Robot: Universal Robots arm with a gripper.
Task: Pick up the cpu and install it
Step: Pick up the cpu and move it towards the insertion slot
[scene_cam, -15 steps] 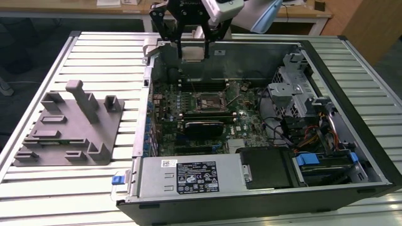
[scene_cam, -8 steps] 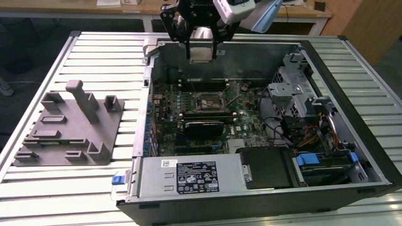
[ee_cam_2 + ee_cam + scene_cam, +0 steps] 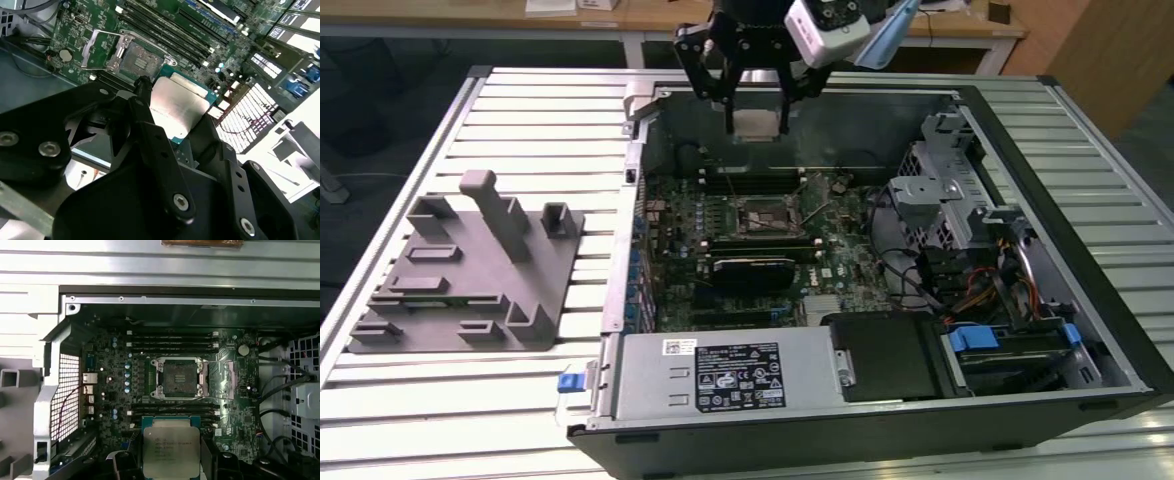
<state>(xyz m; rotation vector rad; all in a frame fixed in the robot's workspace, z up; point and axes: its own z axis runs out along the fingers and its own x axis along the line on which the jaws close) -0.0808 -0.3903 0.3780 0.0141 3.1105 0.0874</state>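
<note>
Tool (image 3: 758, 118) grips cpu (image 3: 171, 446) over mobo (image 3: 115, 390); first wrist view shows open socket (image 3: 178, 377).

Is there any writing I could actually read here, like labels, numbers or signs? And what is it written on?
None of the text can be read for certain.
White label on the grey box: lines of print and symbols, too small to read.
Small white sticker on the same box: too small.
The cpu, held in the gripper: faint print on its metal top, blurred.
Motherboard: tiny white markings, unreadable.
</note>
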